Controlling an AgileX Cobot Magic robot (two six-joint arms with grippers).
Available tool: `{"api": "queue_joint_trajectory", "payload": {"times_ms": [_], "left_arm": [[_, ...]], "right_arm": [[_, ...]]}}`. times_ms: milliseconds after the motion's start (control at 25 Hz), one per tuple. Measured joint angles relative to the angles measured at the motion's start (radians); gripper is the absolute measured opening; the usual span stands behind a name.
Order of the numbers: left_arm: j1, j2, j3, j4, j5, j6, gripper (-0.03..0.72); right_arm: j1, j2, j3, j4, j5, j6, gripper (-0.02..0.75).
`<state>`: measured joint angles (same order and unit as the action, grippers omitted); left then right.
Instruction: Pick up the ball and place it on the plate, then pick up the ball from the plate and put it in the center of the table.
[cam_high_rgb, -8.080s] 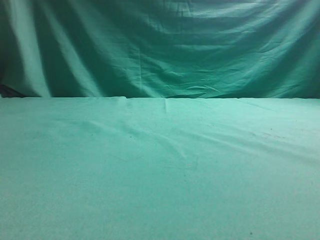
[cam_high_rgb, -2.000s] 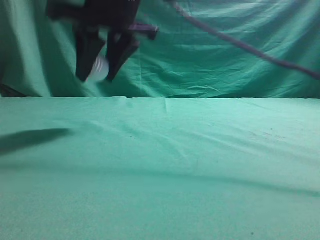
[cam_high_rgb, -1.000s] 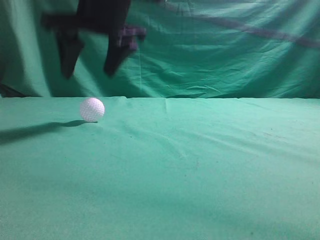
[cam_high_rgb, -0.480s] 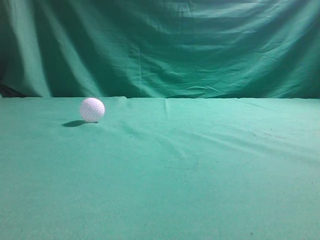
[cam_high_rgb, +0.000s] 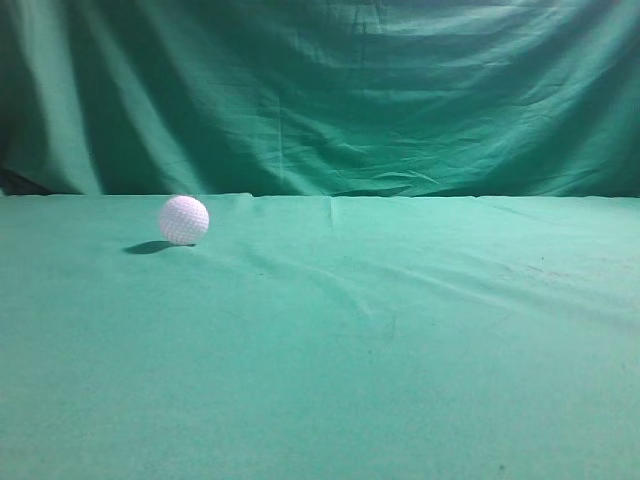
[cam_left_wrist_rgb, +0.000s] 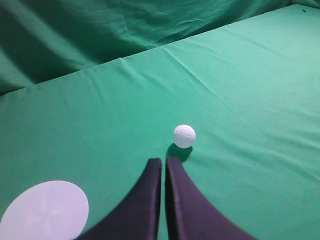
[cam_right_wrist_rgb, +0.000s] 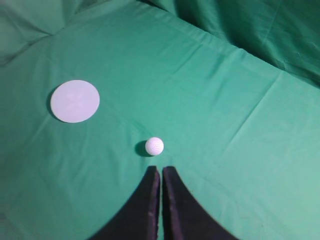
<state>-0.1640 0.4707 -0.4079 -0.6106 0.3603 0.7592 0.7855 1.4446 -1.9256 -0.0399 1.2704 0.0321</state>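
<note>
The white dimpled ball (cam_high_rgb: 184, 220) rests alone on the green table (cam_high_rgb: 400, 350), toward the far left in the exterior view. It also shows in the left wrist view (cam_left_wrist_rgb: 184, 136) and the right wrist view (cam_right_wrist_rgb: 154, 146). The round white plate lies flat on the cloth at the lower left of the left wrist view (cam_left_wrist_rgb: 45, 212) and at the left of the right wrist view (cam_right_wrist_rgb: 75, 101). My left gripper (cam_left_wrist_rgb: 164, 161) is shut and empty, high above the cloth, with the ball beyond its tips. My right gripper (cam_right_wrist_rgb: 161, 170) is shut and empty, also raised, with the ball beyond its tips.
A folded green backdrop curtain (cam_high_rgb: 350, 90) hangs behind the table's far edge. No arm shows in the exterior view. The cloth has shallow wrinkles across its middle.
Two seconds ago a gripper held the ball in the air at the upper left. It let the ball go, the ball came to rest on the cloth, and the arm left the exterior view.
</note>
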Motion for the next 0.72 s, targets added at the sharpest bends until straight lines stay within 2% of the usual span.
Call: {"api": "queue_joint_trajectory", "payload": {"times_ms": [120,360,600,720], "left_arm": [[0.000,0.000,0.000,0.000,0.000,-0.001,0.000],[0.000,0.000,0.000,0.000,0.000,-0.001,0.000],[0.000,0.000,0.000,0.000,0.000,-0.001,0.000],[0.000,0.000,0.000,0.000,0.000,-0.001,0.000]], "right_arm": [[0.000,-0.078,0.090,-0.001,0.000,0.002,0.000],[0.000,-0.261,0.372,-0.001,-0.009,0.024,0.000],[0.000,-0.474,0.683,0.063,-0.238,0.048,0.000],[0.000,-0.566,0.782,0.075,-0.327,0.048,0.000]]}}
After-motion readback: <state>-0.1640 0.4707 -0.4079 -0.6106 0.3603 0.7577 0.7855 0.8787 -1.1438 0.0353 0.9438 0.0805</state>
